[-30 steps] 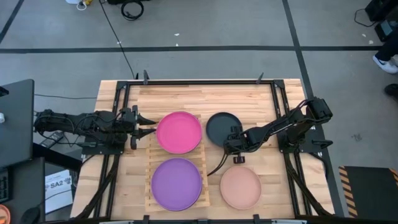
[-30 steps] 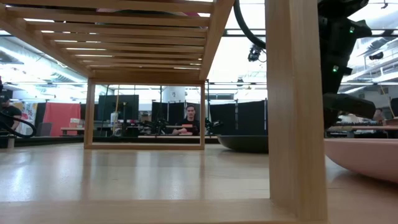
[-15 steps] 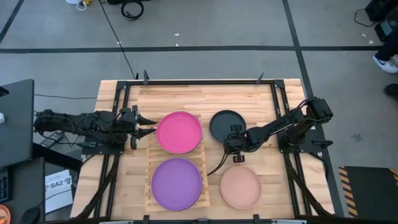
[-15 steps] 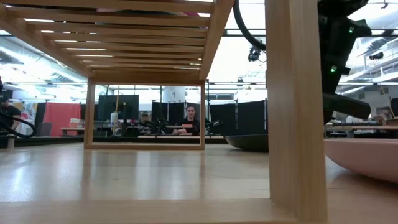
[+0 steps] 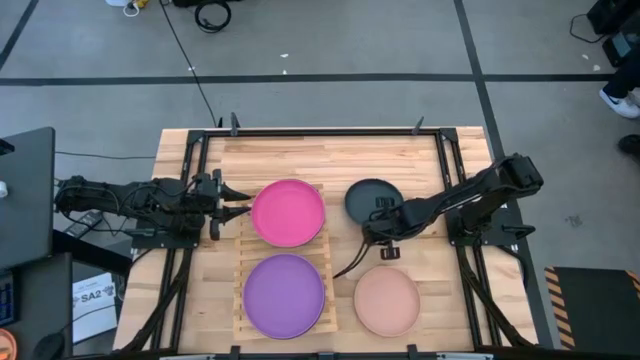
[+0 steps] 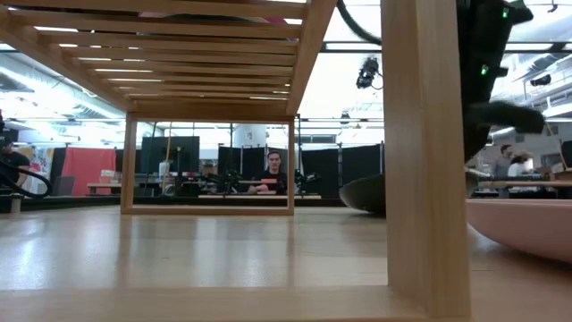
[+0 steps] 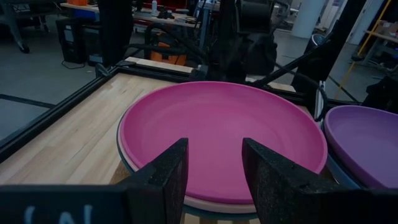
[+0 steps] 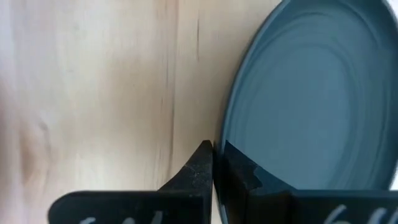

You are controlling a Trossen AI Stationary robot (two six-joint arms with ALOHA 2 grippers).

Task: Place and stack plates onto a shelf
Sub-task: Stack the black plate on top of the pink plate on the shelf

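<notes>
My right gripper (image 5: 384, 231) is shut on the dark grey plate (image 5: 371, 198), which sits right of the shelf (image 5: 241, 262). In the low view this plate (image 6: 362, 193) shows tilted, half hidden by a shelf post. The magenta plate (image 5: 288, 212) lies on the shelf's far half and the purple plate (image 5: 285, 295) on its near half. The salmon plate (image 5: 387, 301) rests flat on the table near the near edge. My left gripper (image 5: 240, 205) is open, level, just left of the magenta plate (image 7: 224, 134), touching nothing. My right gripper pinches the dark grey plate's near rim (image 8: 231, 155) between its two fingers, one on the plate's inner side and one on the outer. The fingers come slanting down from the table's right. The plate is tilted; whether its far rim still touches the table, I cannot tell.
Rims of other plates show under the magenta plate (image 7: 127, 163). Black frame rails (image 5: 450, 180) run along the table's sides. Bare planks lie along the far edge (image 5: 320, 150). People sit in the room beyond the table (image 6: 271, 175).
My right gripper has shut on the dark grey plate and risen a little. The plate has slid right and a bit toward the far edge, and has gone from lying flat to tilted.
</notes>
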